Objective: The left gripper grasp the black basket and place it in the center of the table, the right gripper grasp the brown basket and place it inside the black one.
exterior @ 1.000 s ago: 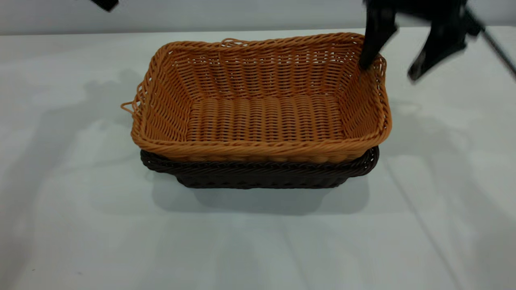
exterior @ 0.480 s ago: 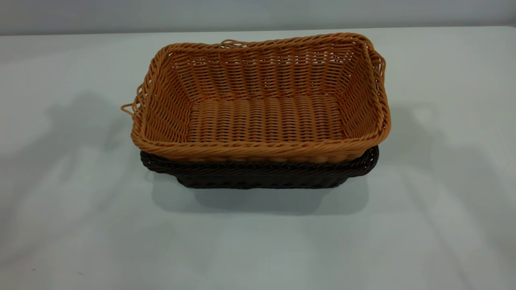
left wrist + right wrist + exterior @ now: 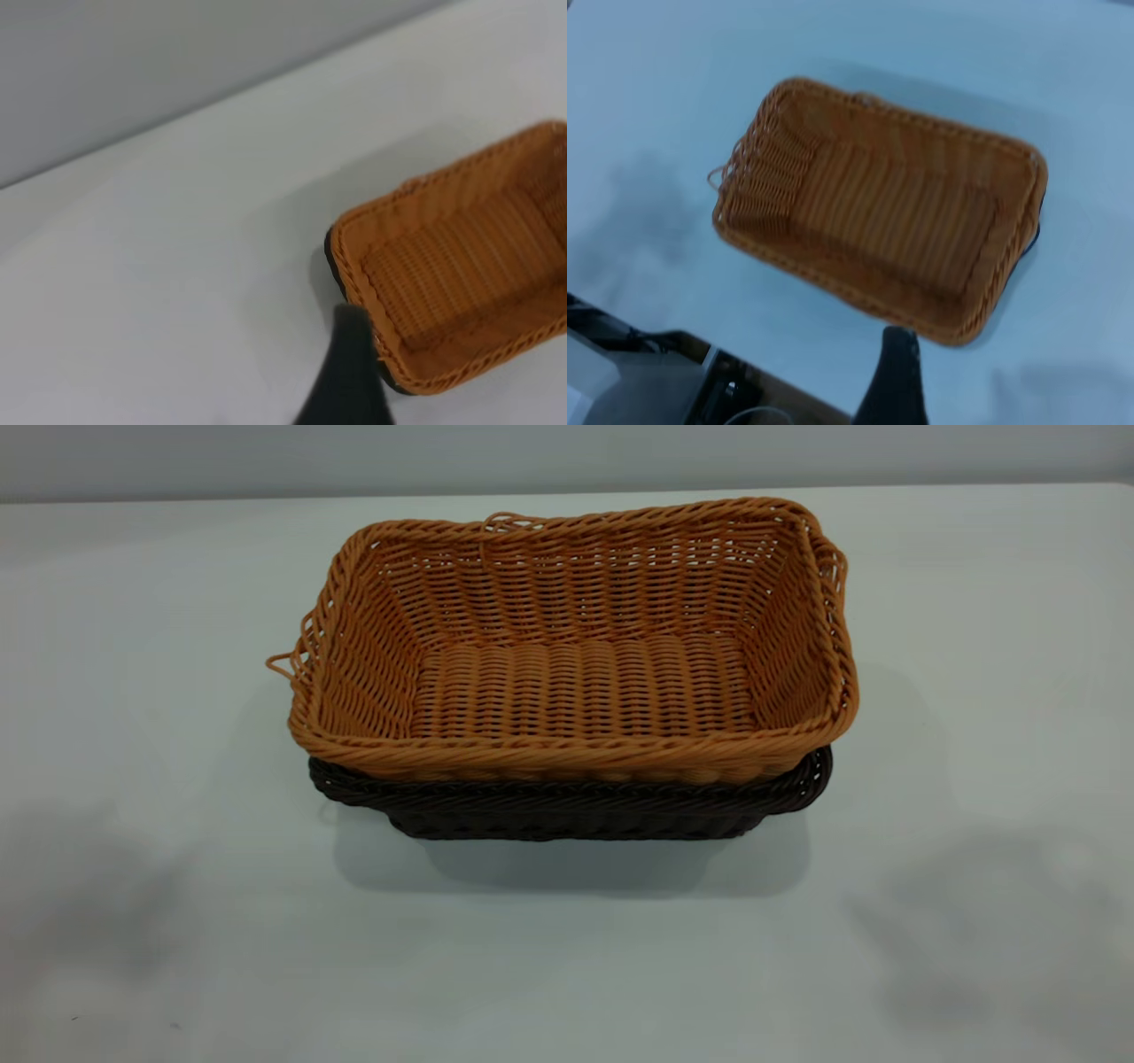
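The orange-tan brown basket (image 3: 576,664) sits nested inside the black basket (image 3: 567,810), whose dark rim and lower wall show beneath it, in the middle of the white table (image 3: 177,921). Both arms are out of the exterior view. The left wrist view shows the brown basket (image 3: 461,274) from a height, with a sliver of the black basket (image 3: 335,266) at its end and a dark part of my left gripper (image 3: 350,372) in front. The right wrist view shows the brown basket (image 3: 886,212) below and apart from a dark part of my right gripper (image 3: 895,376).
The table's edge, with dark gear and cables beyond it (image 3: 700,381), shows in the right wrist view. A grey wall (image 3: 567,456) runs behind the table. Soft shadows lie on the table left and right of the baskets.
One second ago my right gripper stood open at the brown basket's right rim. It has since lifted out of the exterior view. The baskets have not moved. The shadows have drifted toward the front.
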`<action>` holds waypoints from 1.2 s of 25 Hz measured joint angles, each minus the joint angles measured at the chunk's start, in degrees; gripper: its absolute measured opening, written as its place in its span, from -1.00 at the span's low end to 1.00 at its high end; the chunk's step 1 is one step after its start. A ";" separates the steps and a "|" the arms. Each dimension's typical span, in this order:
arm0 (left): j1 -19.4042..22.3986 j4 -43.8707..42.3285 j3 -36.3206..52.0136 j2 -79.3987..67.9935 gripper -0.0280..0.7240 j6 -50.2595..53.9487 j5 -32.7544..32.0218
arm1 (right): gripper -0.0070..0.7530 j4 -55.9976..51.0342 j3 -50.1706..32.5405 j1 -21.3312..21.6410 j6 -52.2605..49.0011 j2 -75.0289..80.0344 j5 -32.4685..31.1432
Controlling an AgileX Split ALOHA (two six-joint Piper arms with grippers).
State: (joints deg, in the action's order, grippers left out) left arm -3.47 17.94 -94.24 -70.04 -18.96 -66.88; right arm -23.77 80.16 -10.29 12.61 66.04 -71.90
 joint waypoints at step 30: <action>0.00 -8.41 63.48 61.47 0.53 8.74 0.36 | 0.57 8.21 -52.59 0.00 1.44 -61.87 4.10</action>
State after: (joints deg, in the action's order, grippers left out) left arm -3.47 9.53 -30.75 -8.57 -10.22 -66.51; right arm -15.56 27.57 -10.29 14.05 4.17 -67.80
